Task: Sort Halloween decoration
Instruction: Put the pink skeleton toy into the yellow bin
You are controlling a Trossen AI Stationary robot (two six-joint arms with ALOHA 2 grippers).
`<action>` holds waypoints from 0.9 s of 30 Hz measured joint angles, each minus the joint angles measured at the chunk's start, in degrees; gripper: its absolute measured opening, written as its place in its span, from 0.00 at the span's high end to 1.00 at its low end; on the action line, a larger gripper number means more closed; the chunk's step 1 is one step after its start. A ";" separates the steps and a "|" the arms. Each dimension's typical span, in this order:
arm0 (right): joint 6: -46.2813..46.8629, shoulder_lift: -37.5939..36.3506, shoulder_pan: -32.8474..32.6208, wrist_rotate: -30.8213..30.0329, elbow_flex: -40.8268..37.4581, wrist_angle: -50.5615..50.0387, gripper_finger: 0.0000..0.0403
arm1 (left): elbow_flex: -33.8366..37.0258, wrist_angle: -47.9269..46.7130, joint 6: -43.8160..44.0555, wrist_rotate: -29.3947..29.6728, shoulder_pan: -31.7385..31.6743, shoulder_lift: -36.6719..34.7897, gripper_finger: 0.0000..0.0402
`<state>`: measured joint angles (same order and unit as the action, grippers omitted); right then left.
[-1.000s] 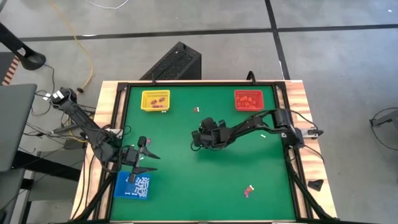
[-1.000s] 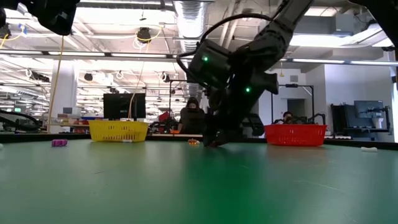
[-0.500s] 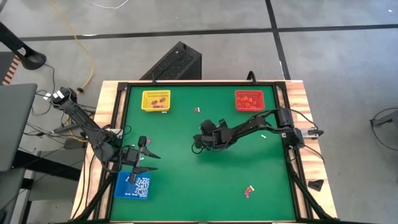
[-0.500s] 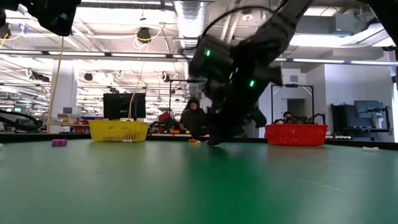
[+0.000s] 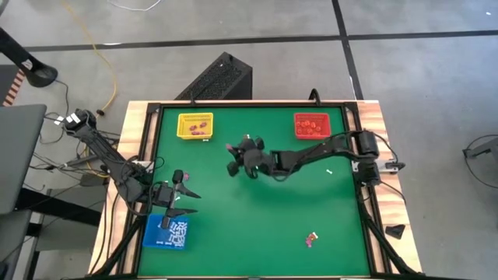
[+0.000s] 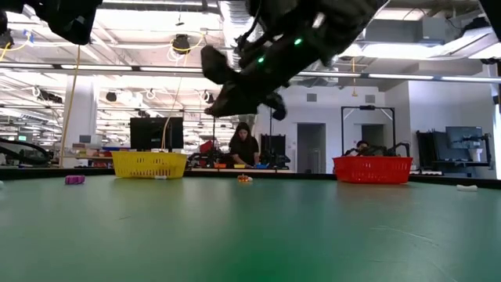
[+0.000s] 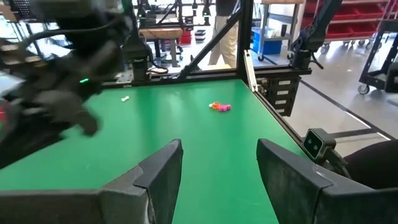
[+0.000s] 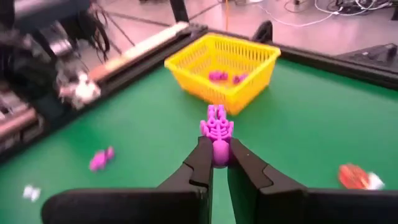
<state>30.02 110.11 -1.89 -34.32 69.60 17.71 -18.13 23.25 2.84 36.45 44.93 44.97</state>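
Note:
My right gripper (image 8: 216,163) is shut on a purple-pink, skeleton-like trinket (image 8: 216,129), high above the table's middle (image 5: 231,158) and pointing toward the yellow tray (image 8: 224,65). Purple trinkets lie in that tray. At the near left my left gripper (image 7: 217,168) stands open and level, holding nothing, beside the blue tray (image 5: 166,232), which holds white pieces. Loose trinkets lie on the green table: a pink one (image 8: 99,158), an orange-red one (image 8: 357,176), and a pink and orange pair (image 7: 219,106). My right gripper pinches the purple-pink trinket by its lower end (image 8: 217,153) between its two fingertips. The rest of the trinket sticks out past the tips. The fingers come from the table's right, slanting slightly down. The trinket is lifted clear of the table.
The red tray (image 5: 311,124) with orange-red pieces stands at the far right, the yellow tray (image 5: 194,124) at the far left. More trinkets lie near the far edge (image 5: 246,138) and the near right (image 5: 311,238). A person sits in the room beyond the table (image 6: 244,145).
My right gripper has risen from the table's middle and swung toward the far left, toward the yellow tray. It has tipped from pointing steeply down to nearly level.

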 joint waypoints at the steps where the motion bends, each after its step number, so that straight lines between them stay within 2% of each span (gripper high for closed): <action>1: -0.11 1.05 0.86 0.86 0.95 1.20 0.86 | 0.00 0.19 -0.01 0.02 -0.02 0.00 0.51; 7: -1.80 9.34 6.63 9.18 11.91 -0.31 0.86 | 0.00 0.43 -0.21 0.04 -0.02 0.00 0.51; 19: -1.58 28.07 14.31 22.95 43.82 -10.35 0.82 | -0.04 0.08 -0.40 -0.04 -0.02 0.00 0.51; 22: -1.58 31.27 14.86 27.64 49.00 -13.00 0.80 | -0.04 0.07 -0.36 -0.07 -0.02 0.00 0.51; 27: -2.01 33.42 15.53 28.42 51.82 -14.54 0.72 | -0.04 -0.45 -0.14 -0.07 -0.02 0.00 0.51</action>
<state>28.02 143.53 13.63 -5.90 121.41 3.17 -18.17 22.80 2.70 36.37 44.91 44.97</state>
